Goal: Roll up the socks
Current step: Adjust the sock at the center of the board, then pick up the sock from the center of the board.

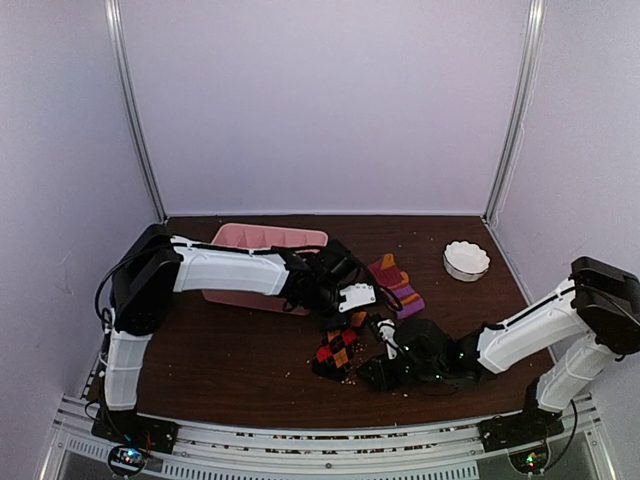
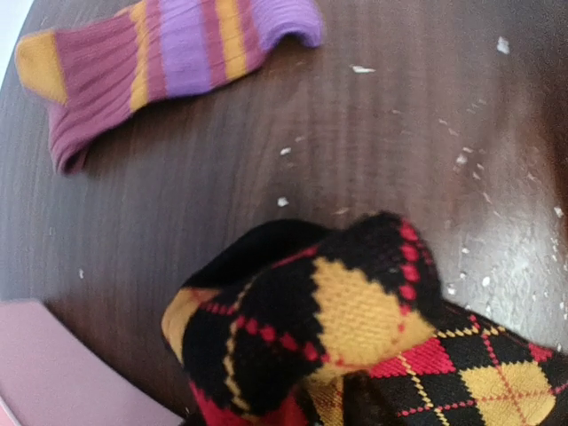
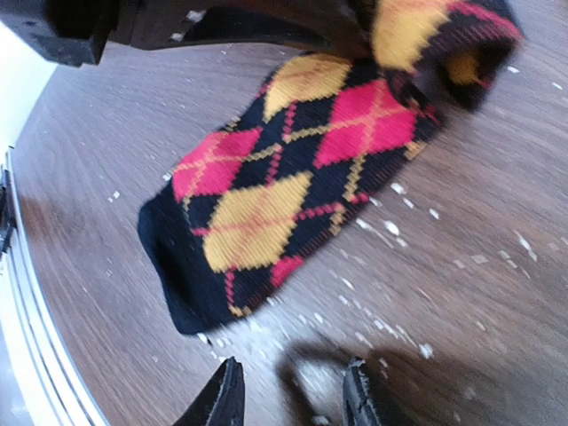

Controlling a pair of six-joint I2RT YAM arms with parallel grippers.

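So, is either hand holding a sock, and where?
Right hand: empty, open over the table. Left hand: at the part-folded argyle sock; hold cannot be told.

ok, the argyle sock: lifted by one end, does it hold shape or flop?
Probably flops: the argyle sock lies flat with one end folded over itself, so it looks limp. Thin knit, so likely light. A push would probably bunch it on the table rather than slide it whole.

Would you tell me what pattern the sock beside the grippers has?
That sock is black argyle, red and yellow diamonds; right wrist view.
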